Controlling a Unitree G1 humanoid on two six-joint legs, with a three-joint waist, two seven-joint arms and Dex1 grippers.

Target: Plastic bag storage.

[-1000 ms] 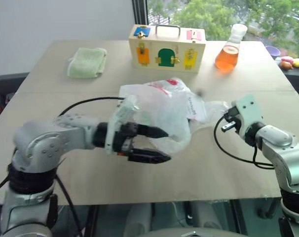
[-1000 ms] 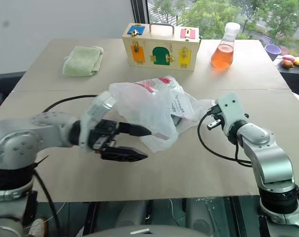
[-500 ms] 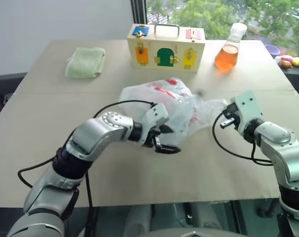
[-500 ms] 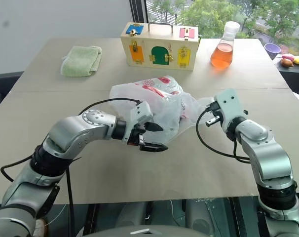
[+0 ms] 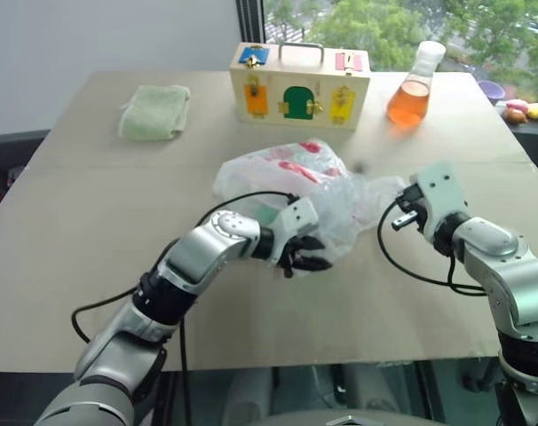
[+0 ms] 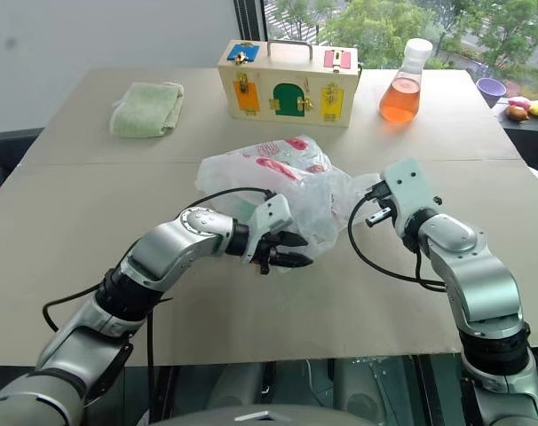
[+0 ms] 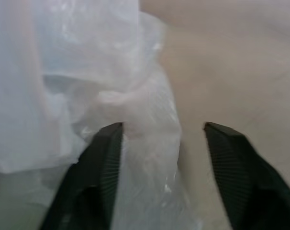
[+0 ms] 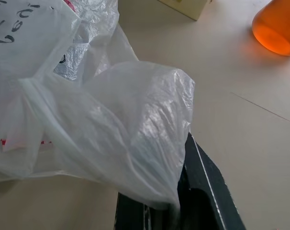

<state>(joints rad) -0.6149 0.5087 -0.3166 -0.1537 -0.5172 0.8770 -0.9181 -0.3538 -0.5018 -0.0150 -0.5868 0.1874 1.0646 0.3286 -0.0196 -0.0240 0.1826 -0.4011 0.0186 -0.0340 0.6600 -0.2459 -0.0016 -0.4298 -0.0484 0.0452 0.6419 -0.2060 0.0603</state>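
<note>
So the left gripper (image 6: pixel 287 252) is right at the near edge of the bag (image 6: pixel 278 173). From its own wrist view the two fingers (image 7: pixel 104 165) are parted, with a twisted fold of plastic sitting in the gap against one finger. I can't tell if they've actually bitten yet, so I'd call it mid-pinch, nothing properly grasped.

Off to its right, the right gripper (image 5: pixel 409 206) is clenched on a corner of the bag, with the film draping over its fingers (image 8: pixel 202 191). That's the anchor.

The bag itself is a puffy heap on the table (image 5: pixel 91 222), between the two grippers and just beyond the left one.

If I were doing this step, I'd close the left one slowly on that bunched fold rather than on a single thin layer. This stuff is slippery and will just slide out. Keep the right hand put so there's some tension, and don't drag the fingertips along the tabletop.

Further back beyond the bag there's the wooden box (image 5: pixel 300 86), the orange flask (image 5: pixel 411 93) and a green cloth (image 5: pixel 155 112), all well apart from the action, so no risk there.
</note>
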